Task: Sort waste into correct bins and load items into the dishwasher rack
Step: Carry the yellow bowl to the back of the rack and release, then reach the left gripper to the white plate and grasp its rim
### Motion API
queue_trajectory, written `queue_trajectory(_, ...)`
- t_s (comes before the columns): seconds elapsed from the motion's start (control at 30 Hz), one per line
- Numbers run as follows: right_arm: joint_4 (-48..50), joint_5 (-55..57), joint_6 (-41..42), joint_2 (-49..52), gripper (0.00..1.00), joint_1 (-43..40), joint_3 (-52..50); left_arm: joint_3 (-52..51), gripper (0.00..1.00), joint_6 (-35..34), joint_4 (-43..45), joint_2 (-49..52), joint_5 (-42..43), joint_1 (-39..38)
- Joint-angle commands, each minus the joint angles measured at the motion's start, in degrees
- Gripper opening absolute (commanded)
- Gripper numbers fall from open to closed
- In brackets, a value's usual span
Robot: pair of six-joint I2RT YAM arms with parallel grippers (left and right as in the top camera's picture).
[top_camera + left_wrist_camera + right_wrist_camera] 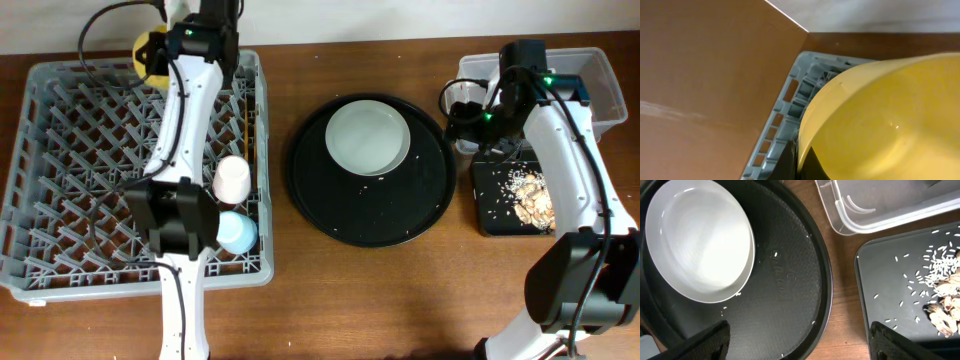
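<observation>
Overhead: left hand grips yellow bowl at dishwasher rack's far edge; advise seating between pegs before releasing; right hand wide, empty.

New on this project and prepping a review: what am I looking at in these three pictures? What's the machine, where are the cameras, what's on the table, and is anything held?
These are two robot arms at a wooden table, each ending in a two-finger gripper. The wide picture comes from a fixed camera overhead. The other two come from a camera on each wrist, looking past that arm's own fingers.

On the table are a grey dishwasher rack holding a pink cup and a blue cup, a round black tray carrying a white plate, a clear tub, and a black rectangular tray with food scraps.

The left gripper is shut on the rim of a yellow bowl at the rack's far edge. The right gripper is open and empty, between the two black trays.
</observation>
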Motion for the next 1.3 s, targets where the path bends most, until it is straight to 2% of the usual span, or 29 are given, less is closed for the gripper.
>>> queue_trajectory(0.0, 0.3, 0.1, -0.4, -0.4, 0.89, 0.3, 0.1, 0.3, 0.0, 6.1, 4.0, 5.3, -2.1, 0.4)
queue_trajectory(0.03, 0.3, 0.1, -0.4, -0.4, 0.89, 0.3, 0.1, 0.3, 0.0, 8.2, 5.6, 6.8, -2.1, 0.3)
queue_trajectory(0.17, 0.6, 0.1, -0.4, -0.3, 0.89, 0.3, 0.1, 0.3, 0.0, 9.5, 5.5, 10.8, -2.2, -0.3)
queue_trajectory(0.23, 0.7, 0.1, -0.4, -0.3, 0.89, 0.3, 0.1, 0.0, 0.01, 9.5, 5.0, 11.0, -2.2, -0.3)
queue_trajectory(0.3, 0.9, 0.1, -0.3, -0.3, 0.89, 0.3, 0.1, 0.0, 0.0, 10.7, 4.9, 11.0, -5.8, -0.8)
queue_trajectory(0.33, 1.1, 0.0, -0.3, -0.3, 0.9, 0.3, 0.1, 0.0, 0.0, 12.6, 4.9, 11.0, -5.8, -1.4)
queue_trajectory(0.47, 1.3, 0.0, -0.3, -0.3, 0.9, 0.3, 0.1, 0.0, 0.02, 12.7, 4.3, 11.0, -5.8, -4.4)
queue_trajectory(0.5, 1.3, 0.0, -0.3, -0.3, 0.9, 0.3, 0.1, 0.0, 0.11, 12.7, 4.3, 11.0, -5.7, -5.4)
queue_trajectory(0.53, 1.3, 0.0, -0.3, -0.3, 0.9, 0.3, 0.1, 0.0, 0.4, 12.7, 4.2, 11.0, -5.7, -6.1)
queue_trajectory(0.57, 1.3, 0.0, -0.3, -0.3, 0.9, 0.3, 0.1, 0.0, 0.56, 12.7, 4.3, 11.0, -5.7, -6.7)
queue_trajectory(0.6, 1.3, 0.0, -0.3, -0.3, 0.9, 0.3, 0.1, 0.0, 0.64, 12.7, 4.3, 11.0, -5.7, -7.1)
queue_trajectory(0.63, 1.3, 0.0, -0.3, -0.3, 0.9, 0.3, 0.1, 0.0, 0.77, 12.7, 4.2, 11.0, -5.7, -7.8)
queue_trajectory(0.77, 1.3, -0.4, -0.3, -0.3, 0.9, 0.3, 0.1, 0.0, 0.92, 12.7, 4.3, 11.0, -5.7, -8.8)
queue_trajectory(0.87, 1.3, -0.6, -0.3, -0.3, 0.9, 0.3, 0.1, 1.1, 0.99, 12.8, 3.8, 11.0, -5.4, -9.0)
queue_trajectory(1.2, 1.3, -1.5, -0.4, -0.3, 0.9, 0.3, 0.1, 18.5, 0.99, 13.8, -8.9, 10.6, 12.4, -10.6)
queue_trajectory(1.27, 1.4, -1.5, -0.4, -0.3, 0.9, 0.3, 0.1, 23.0, 0.99, 15.5, -12.3, 9.2, 22.2, -12.6)
